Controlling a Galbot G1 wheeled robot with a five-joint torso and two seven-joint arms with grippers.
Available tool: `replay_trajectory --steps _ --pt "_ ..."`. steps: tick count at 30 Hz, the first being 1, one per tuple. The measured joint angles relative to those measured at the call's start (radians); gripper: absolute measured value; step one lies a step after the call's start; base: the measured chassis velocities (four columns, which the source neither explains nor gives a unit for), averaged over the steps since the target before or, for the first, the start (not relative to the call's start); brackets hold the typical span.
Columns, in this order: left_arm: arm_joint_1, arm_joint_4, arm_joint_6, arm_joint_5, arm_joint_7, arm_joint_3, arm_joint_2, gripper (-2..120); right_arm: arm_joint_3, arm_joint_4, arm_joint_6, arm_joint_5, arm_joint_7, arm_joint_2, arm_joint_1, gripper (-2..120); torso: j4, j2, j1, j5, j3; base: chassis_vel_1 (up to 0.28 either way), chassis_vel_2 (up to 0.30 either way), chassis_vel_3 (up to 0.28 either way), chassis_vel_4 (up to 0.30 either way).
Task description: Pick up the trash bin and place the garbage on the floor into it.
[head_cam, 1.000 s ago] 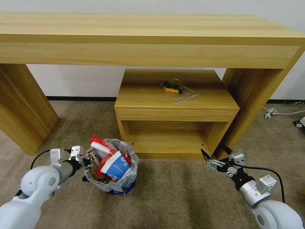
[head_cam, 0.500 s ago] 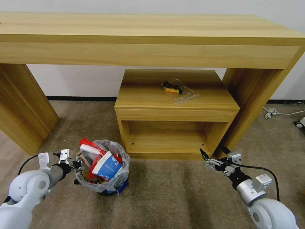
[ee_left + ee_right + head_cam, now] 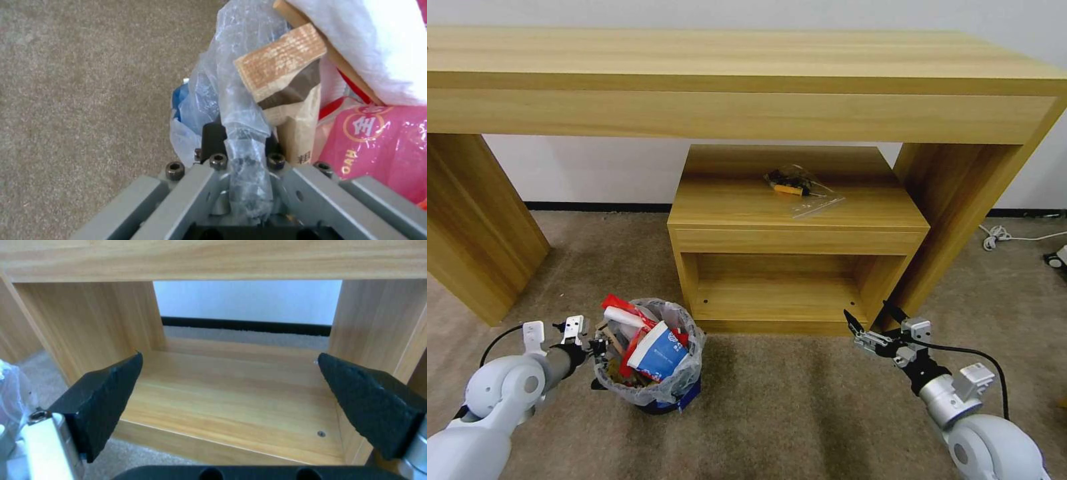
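Trash bin [image 3: 650, 373] time, but starting big: the long wooden tabletop [image 3: 740, 67] runs across the whole back of the scene, with a smaller open-fronted wooden cabinet [image 3: 797, 220] tucked under it. A clear plastic bag [image 3: 804, 187] with some dark bits and something orange lies on top of the cabinet. The furniture sits on the floor [image 3: 800, 413], beige-tan short-pile carpet.

That small round bin hangs from the left hand above the carpet just in front of the cabinet's left corner, blue at the base, lined with a crinkly translucent bag [image 3: 240, 100]. It's stuffed with garbage [image 3: 650, 347]: a blue-and-white paper cup [image 3: 657, 350], red wrappers, a white piece sticking up top. From the left wrist view you also get a tan-and-brown paper packet [image 3: 285, 86], a pink wrapper [image 3: 378, 146] and something white and soft.

Left hand [image 3: 594, 345] is right at the bin's left rim, clamped tight on the rim with the liner pinched between its fingers [image 3: 213, 138].

Right hand [image 3: 872, 320] hangs low over the carpet near the cabinet's right front corner, spread wide and holding nothing, black pads [image 3: 106, 390] pointed at the cabinet's open shelf.
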Motion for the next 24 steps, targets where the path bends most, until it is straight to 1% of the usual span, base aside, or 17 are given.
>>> replay_trajectory --steps 8,9,10,11,13,14,15,16,17,19,20,21,22,23,24 --pt "-0.01 0.006 0.0 0.019 0.0 0.012 -0.007 0 -0.009 0.0 -0.002 0.003 0.003 -0.001 0.007 100 0.0 0.0 0.0 0.0 0.0 0.0 0.0 0.0 0.0" --pt "-0.01 0.006 0.0 0.022 -0.002 0.014 -0.009 3 -0.009 0.001 -0.003 0.003 0.003 -0.001 0.007 100 -0.0001 0.0 0.0 0.0 0.0 0.0 0.0 0.0 0.0" --pt "-0.01 0.006 0.0 0.022 -0.002 0.014 -0.009 3 -0.009 0.001 -0.003 0.003 0.003 -0.001 0.007 100 -0.0001 0.0 0.0 0.0 0.0 0.0 0.0 0.0 0.0" --pt "-0.01 0.005 -0.001 0.023 -0.002 0.015 -0.009 7 -0.009 0.001 -0.003 0.004 0.003 -0.001 0.007 100 -0.0001 0.0 0.0 -0.0002 0.0 0.0 0.0 0.0 0.0" --pt "-0.009 0.003 -0.001 0.026 -0.002 0.017 -0.011 17 -0.009 0.003 -0.003 0.004 0.003 -0.002 0.007 100 -0.0002 0.0 0.0 -0.0004 0.0 0.0 0.0 0.0 0.0" --pt "-0.009 0.003 -0.001 0.026 -0.002 0.017 -0.011 17 -0.009 0.003 -0.003 0.004 0.003 -0.002 0.007 100 -0.0002 0.0 0.0 -0.0004 0.0 0.0 0.0 0.0 0.0" --pt "-0.008 0.002 -0.001 0.026 -0.002 0.017 -0.011 19 -0.01 0.003 -0.003 0.004 0.003 -0.002 0.006 100 -0.0001 0.0 0.0 -0.0004 0.0 0.0 0.0 0.0 0.0" --pt "-0.008 0.001 -0.001 0.026 -0.002 0.017 -0.012 28 -0.01 0.003 -0.003 0.004 0.003 -0.002 0.006 100 -0.0001 0.0 0.0 -0.0004 0.0 0.0 0.0 0.0 0.0" --pt "-0.008 0.0 0.0 0.026 -0.002 0.017 -0.012 32 -0.011 0.003 -0.004 0.004 0.003 -0.001 0.005 100 -0.0002 0.0 0.0 -0.0004 0.0 0.0 0.0 0.0 0.0" --pt "-0.008 -0.001 0.0 0.026 -0.002 0.017 -0.012 34 -0.011 0.003 -0.004 0.004 0.003 -0.001 0.004 100 -0.0001 0.0 0.0 -0.0004 0.0 0.0 0.0 0.0 0.0" --pt "-0.008 -0.004 0.0 0.024 -0.002 0.016 -0.012 41 -0.012 0.003 -0.004 0.004 0.003 -0.001 0.003 100 -0.0001 0.0 0.0 -0.0005 0.0 0.0 0.0 0.0 0.0" --pt "-0.007 -0.009 0.0 0.022 -0.002 0.013 -0.011 45 -0.013 0.003 -0.004 0.004 0.003 0.0 0.002 100 -0.0001 0.0 0.0 -0.0005 0.0 0.0 0.0 0.0 0.0" --pt "-0.007 -0.009 0.0 0.022 -0.002 0.013 -0.011 45 -0.013 0.003 -0.004 0.004 0.003 0.0 0.002 100 -0.0001 0.0 0.0 -0.0005 0.0 0.0 0.0 0.0 0.0" --pt "-0.007 -0.01 0.0 0.021 -0.002 0.012 -0.011 48 -0.013 0.004 -0.004 0.004 0.003 0.0 0.002 100 -0.0002 0.0 0.0 -0.0005 0.0 0.0 0.0 0.0 0.0" --pt "-0.004 -0.023 0.0 0.008 -0.002 0.004 -0.006 56 -0.015 0.005 -0.005 0.004 0.003 0.001 0.0 100 -0.0002 0.0 0.0 -0.0003 0.0 0.0 0.0 0.0 0.0"
